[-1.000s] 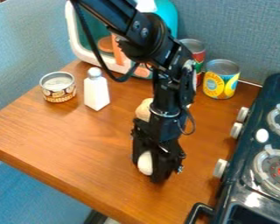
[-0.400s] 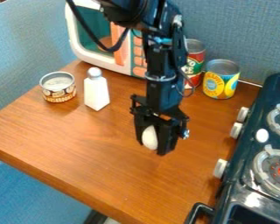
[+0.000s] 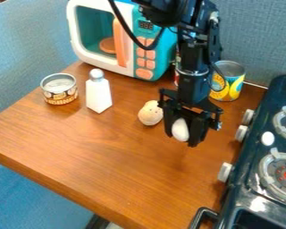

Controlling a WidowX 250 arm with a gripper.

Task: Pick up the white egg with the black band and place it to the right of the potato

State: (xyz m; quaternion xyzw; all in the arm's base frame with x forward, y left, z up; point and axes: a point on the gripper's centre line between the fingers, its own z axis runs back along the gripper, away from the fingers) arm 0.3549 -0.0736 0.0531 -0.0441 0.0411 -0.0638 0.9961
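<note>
Claw (image 3: 182, 135) and white egg (image 3: 180, 129) have shifted toward the table's (image 3: 80, 147) edge by the stove (image 3: 269, 112). Egg held between fingers, beside the beige lump (image 3: 150, 113). Advised: light squeeze, slow travel, clearance from knobs (image 3: 241, 133).

Bright light (glare on stove (image 3: 251, 162))

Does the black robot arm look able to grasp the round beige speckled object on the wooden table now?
Probably not: the black two-finger gripper already holds a white egg-shaped object. The beige object sits close by, and the way to it otherwise looks free.
</note>
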